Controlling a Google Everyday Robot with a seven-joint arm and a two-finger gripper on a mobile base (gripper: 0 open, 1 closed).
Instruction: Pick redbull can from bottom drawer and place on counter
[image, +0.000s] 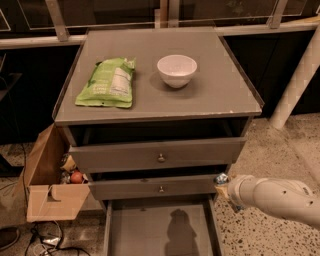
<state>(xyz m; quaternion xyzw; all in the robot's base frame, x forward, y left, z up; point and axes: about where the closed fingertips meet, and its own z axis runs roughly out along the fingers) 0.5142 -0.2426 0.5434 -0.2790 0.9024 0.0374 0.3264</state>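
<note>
The bottom drawer (150, 232) is pulled open; its flat grey floor shows only a shadow. My gripper (223, 184) is at the tip of the white arm (272, 196), which comes in from the right. It sits at the drawer's right front corner, level with the middle drawer front. A small blue and silver object, the redbull can (220, 178), shows at the tip, held above the drawer. The counter (210, 95) is the grey cabinet top above.
A green snack bag (106, 82) and a white bowl (176, 70) sit on the counter. The top drawer (160, 155) is slightly open and the middle drawer (160, 187) has a knob. An open cardboard box (47, 192) stands left of the cabinet, and a white pillar (295, 75) at right.
</note>
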